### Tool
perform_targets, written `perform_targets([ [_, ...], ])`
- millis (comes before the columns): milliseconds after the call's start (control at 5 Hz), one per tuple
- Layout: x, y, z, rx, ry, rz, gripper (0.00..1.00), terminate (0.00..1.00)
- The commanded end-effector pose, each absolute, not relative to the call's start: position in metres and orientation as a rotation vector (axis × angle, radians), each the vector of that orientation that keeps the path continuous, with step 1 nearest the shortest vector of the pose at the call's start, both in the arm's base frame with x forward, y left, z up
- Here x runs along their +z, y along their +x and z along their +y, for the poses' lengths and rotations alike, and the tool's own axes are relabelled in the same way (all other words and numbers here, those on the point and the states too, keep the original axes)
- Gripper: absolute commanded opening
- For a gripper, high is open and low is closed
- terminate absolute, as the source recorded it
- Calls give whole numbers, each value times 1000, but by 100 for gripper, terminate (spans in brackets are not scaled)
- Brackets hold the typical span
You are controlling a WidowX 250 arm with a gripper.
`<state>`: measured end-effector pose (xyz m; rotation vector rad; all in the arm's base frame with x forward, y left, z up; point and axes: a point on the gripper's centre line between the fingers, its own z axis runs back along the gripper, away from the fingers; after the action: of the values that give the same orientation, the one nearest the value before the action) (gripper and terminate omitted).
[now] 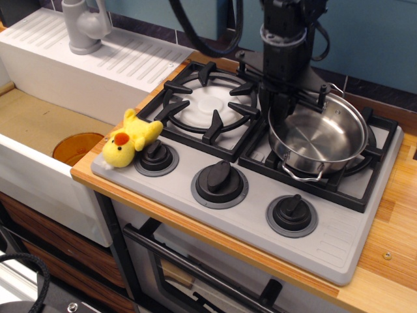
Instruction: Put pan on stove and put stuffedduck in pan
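Observation:
The shiny steel pan (324, 135) sits on the right burner grate of the grey stove (255, 218), tilted a little, with one loop handle toward the front. My gripper (279, 112) comes down from above onto the pan's left rim and looks shut on it; its fingertips are partly hidden by the rim. The yellow stuffedduck (128, 139) lies on the stove's front left corner, touching the left knob (156, 156), far left of the gripper.
The left burner grate (205, 104) holds nothing. The middle knob (219, 180) and right knob (292, 213) line the stove's front. A white sink (39, 124) with a faucet (85, 26) and an orange drain (75, 147) lies to the left. A wooden counter (391, 254) borders the stove.

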<state>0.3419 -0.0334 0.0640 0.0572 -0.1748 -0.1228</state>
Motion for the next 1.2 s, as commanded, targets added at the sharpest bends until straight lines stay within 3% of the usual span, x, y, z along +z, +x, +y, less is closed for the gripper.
perform_targets([
  [0,145,347,-20,-122,132,-224,0,0],
  [400,166,362,36,-209,162,-238,0,0],
  [800,152,368,73,-228,163,-227,0,0],
  [1000,135,368,82,-218,151,-241,0,0],
])
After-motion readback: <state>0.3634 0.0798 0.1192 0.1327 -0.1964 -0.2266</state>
